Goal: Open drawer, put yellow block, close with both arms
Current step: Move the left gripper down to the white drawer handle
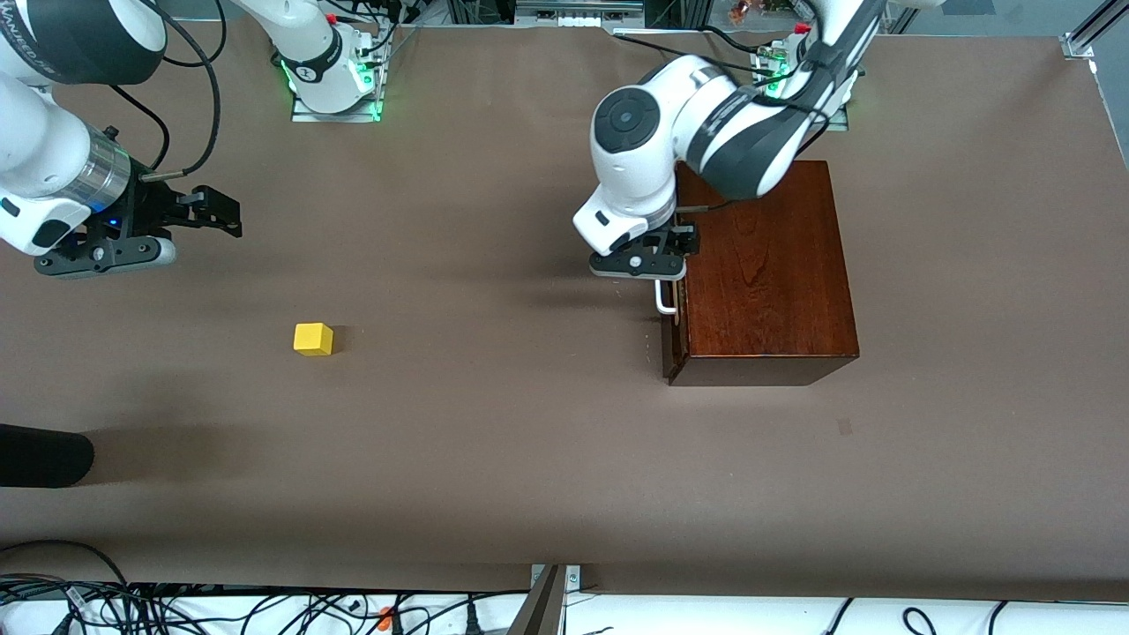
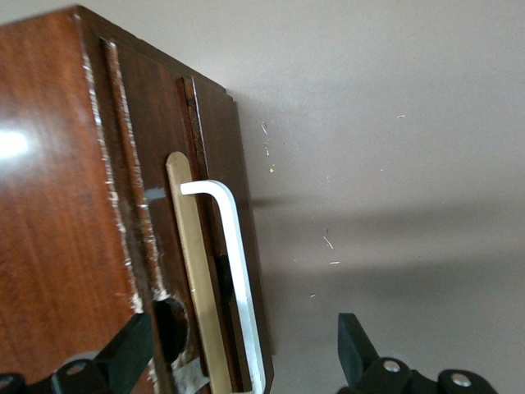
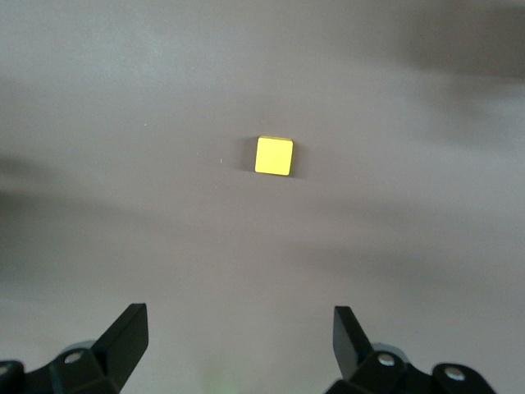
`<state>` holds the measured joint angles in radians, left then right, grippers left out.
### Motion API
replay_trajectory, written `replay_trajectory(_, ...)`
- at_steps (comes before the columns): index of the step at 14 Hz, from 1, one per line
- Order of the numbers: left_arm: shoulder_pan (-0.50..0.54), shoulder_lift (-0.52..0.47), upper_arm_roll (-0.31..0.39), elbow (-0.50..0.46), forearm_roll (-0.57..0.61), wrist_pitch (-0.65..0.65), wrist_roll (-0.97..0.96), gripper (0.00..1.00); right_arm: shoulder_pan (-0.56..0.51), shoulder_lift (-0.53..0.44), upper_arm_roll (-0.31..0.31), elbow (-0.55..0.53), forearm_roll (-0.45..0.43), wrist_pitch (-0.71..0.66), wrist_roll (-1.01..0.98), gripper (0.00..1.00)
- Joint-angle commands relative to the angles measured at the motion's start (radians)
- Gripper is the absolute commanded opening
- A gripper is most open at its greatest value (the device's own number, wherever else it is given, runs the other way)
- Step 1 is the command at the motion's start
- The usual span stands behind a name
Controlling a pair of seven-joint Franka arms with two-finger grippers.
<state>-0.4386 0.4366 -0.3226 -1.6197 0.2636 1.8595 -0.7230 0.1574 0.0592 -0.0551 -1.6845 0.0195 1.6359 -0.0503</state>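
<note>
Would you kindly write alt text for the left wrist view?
The open left gripper straddles the white handle of the drawer, which sits closed in the reddish-brown wooden box on the brown table.

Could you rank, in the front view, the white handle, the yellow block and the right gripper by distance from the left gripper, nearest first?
From the left gripper, open over the drawer front:
1. white handle, directly beneath it.
2. yellow block, on the table toward the right arm's end.
3. right gripper, open, above the table.

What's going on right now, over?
Left gripper open around the drawer's white handle, drawer shut. Right gripper open, above the yellow block. Nothing in the way.
</note>
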Motion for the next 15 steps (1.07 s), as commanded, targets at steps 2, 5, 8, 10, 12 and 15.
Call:
replay_trajectory(2, -0.014, 0.037, 0.007, 0.014, 0.029, -0.002, -0.013, 1.0, -0.003, 0.005, 0.001, 0.023, -0.013, -0.019, -0.006, 1.0)
replay_trajectory(5, -0.015, 0.06, 0.007, 0.011, 0.072, 0.018, -0.016, 1.0, -0.003, 0.005, 0.001, 0.023, -0.013, -0.021, -0.006, 1.0)
replay_trajectory(8, -0.028, 0.089, 0.007, 0.011, 0.123, 0.021, -0.058, 1.0, -0.003, 0.005, 0.001, 0.023, -0.013, -0.021, -0.006, 1.0)
replay_trajectory(10, -0.037, 0.1, 0.007, 0.011, 0.143, 0.021, -0.069, 1.0, -0.003, 0.005, 0.003, 0.023, -0.013, -0.021, -0.006, 1.0)
replay_trajectory(12, -0.038, 0.1, 0.007, 0.011, 0.143, 0.05, -0.076, 1.0, -0.003, 0.005, 0.001, 0.023, -0.013, -0.021, -0.006, 1.0)
replay_trajectory(15, -0.038, 0.105, 0.007, 0.009, 0.144, 0.053, -0.079, 1.0, -0.003, 0.005, 0.001, 0.025, -0.013, -0.021, -0.006, 1.0)
